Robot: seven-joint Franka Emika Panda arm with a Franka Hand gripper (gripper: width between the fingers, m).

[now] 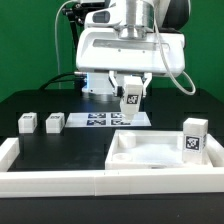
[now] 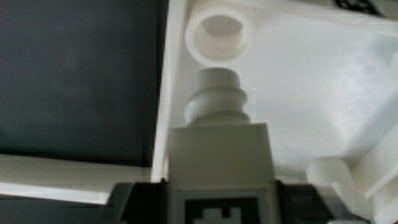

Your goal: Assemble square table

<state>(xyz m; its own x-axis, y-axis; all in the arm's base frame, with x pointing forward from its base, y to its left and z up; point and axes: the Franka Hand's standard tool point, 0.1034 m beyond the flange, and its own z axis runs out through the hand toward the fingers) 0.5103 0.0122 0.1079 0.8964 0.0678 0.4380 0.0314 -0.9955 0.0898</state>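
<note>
My gripper [image 1: 130, 97] is shut on a short white tagged leg [image 1: 130, 97] and holds it in the air above the table, behind the far edge of the square slab [image 1: 160, 151]. In the wrist view the leg [image 2: 221, 130] points its stepped round tip at a round socket hole [image 2: 221, 35] in the slab's corner, with a gap between them. The black fingers [image 2: 139, 200] press the leg's sides. Another leg [image 1: 194, 137] stands upright at the slab's right edge. Two more legs [image 1: 27, 124] [image 1: 54, 123] lie at the exterior view's left.
The marker board [image 1: 105, 120] lies flat behind the slab, under the gripper. Long white border bars [image 1: 60, 181] run along the front and the left [image 1: 8, 150] of the black table. The arm's white base [image 1: 130, 45] stands at the back.
</note>
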